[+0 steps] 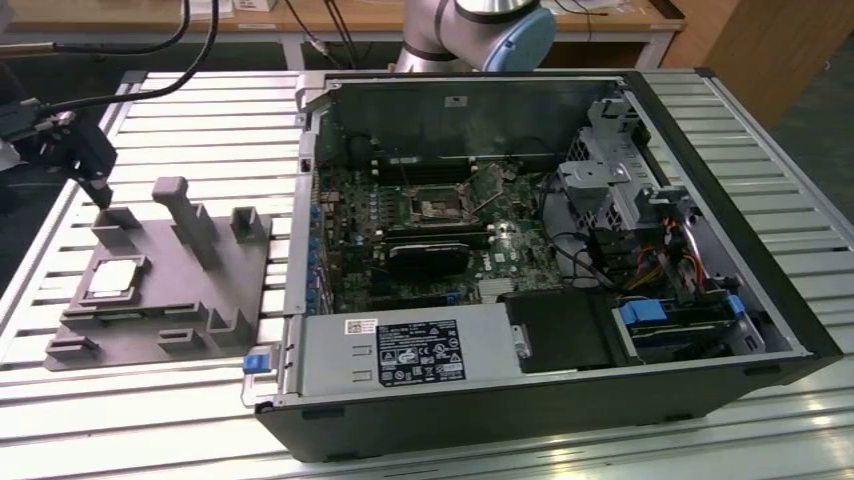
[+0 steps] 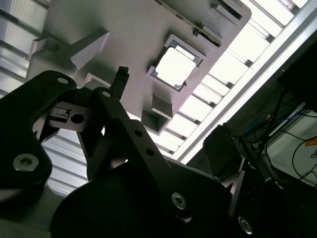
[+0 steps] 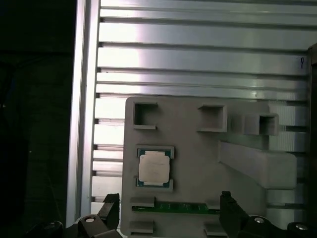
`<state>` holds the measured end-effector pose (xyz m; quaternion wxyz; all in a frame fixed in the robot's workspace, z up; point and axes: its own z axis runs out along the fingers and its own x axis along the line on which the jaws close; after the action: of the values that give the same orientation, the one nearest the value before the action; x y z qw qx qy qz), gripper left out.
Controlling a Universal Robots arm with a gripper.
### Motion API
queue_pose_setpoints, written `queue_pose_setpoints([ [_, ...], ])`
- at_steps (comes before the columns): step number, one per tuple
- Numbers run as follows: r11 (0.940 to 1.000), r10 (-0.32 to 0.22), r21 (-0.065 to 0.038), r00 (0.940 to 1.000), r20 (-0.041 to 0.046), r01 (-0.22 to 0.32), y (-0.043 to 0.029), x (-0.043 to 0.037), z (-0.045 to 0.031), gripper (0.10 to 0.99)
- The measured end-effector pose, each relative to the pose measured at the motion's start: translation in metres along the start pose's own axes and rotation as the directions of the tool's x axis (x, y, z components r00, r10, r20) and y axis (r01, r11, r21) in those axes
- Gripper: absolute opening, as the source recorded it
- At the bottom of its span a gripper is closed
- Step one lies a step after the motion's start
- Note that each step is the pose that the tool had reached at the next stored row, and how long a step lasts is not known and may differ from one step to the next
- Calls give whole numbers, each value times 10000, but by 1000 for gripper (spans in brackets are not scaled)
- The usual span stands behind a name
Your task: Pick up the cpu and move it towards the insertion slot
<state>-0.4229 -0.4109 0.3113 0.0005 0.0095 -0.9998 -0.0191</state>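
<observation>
The jaws hover over the grey fixture point(image 1: 174, 295) on the slatted surface point(image 1: 160, 110), spread wide apart and touching nothing. Below them the cpu point(image 3: 154, 167) lies flat in its square recess on that fixture, silvery top up. The insertion slot point(image 1: 438, 205) sits well apart from it, inside the open computer case point(image 1: 534, 420) at the exterior view's right.

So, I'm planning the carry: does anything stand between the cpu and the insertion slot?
Yes: the fixture's tall grey pegs and the computer case's side wall rise between the cpu and the insertion slot. Nothing lies on the cpu itself.
</observation>
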Motion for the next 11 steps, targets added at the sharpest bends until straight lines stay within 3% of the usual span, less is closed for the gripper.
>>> queue_pose_setpoints([
  [11, 10000, 2, -2, 10000, -53, -2, -22, 18, 190, 882],
])
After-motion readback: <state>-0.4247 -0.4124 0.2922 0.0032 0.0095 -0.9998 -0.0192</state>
